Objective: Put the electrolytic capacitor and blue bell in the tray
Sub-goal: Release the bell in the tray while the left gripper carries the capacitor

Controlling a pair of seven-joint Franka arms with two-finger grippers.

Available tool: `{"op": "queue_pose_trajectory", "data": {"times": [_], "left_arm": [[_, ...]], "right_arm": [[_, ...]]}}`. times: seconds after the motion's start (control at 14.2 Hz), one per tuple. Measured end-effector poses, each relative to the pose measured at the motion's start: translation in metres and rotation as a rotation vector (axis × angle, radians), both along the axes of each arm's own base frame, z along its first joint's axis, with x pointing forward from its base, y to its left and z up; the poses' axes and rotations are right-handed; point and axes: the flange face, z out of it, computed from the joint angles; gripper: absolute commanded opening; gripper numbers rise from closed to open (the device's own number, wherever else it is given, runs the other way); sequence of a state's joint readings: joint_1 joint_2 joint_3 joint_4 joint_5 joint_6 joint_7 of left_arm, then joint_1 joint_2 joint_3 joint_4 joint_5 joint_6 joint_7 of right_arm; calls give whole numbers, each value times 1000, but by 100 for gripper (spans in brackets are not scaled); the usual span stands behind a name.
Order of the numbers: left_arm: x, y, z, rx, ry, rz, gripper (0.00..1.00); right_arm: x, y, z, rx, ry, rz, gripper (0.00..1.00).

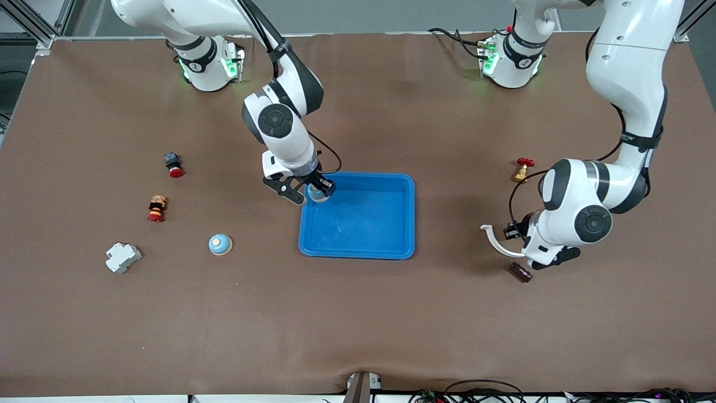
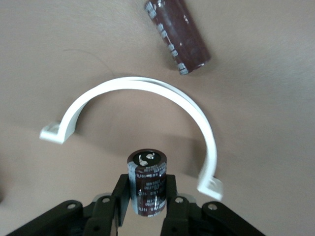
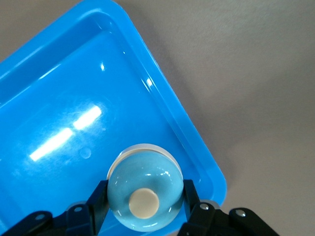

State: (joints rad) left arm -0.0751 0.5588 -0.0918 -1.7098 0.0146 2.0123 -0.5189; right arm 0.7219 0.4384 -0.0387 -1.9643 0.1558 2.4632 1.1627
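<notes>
Right end effector (image 3: 145, 209) pinches the blue bell (image 3: 144, 196) over the tray (image 1: 386, 246) corner: release next. Left end effector (image 2: 146, 204) pinches the electrolytic capacitor (image 2: 146, 182): lift, carry to tray.

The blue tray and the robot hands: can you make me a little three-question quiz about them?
1. True or false: the right hand holds a bell over the tray.
2. What does the left hand grip? A) white clamp B) capacitor C) red valve
3. Fill in: the second blue bell sits on the ____.

Key: 1 true. 2 B, the capacitor; the clamp lies on the table. 3 table.
</notes>
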Motion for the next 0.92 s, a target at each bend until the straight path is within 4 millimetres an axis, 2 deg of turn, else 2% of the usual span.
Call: {"op": "queue_pose_trajectory", "data": {"times": [0.21,0.42,0.63,0.92], "left_arm": [[9,-34,54,27,16,85,0],[5,-88,82,36,2,234,0],[-11,-140,88,58,1,342,0],[-44,-214,72,109,17,389,0]], "right_arm": [[3,12,-21,-12,10,0,0],[7,17,-32,-18,14,-1,0],[10,20,-45,-29,4,-13,0],[11,28,-61,-44,-6,-24,0]]}}
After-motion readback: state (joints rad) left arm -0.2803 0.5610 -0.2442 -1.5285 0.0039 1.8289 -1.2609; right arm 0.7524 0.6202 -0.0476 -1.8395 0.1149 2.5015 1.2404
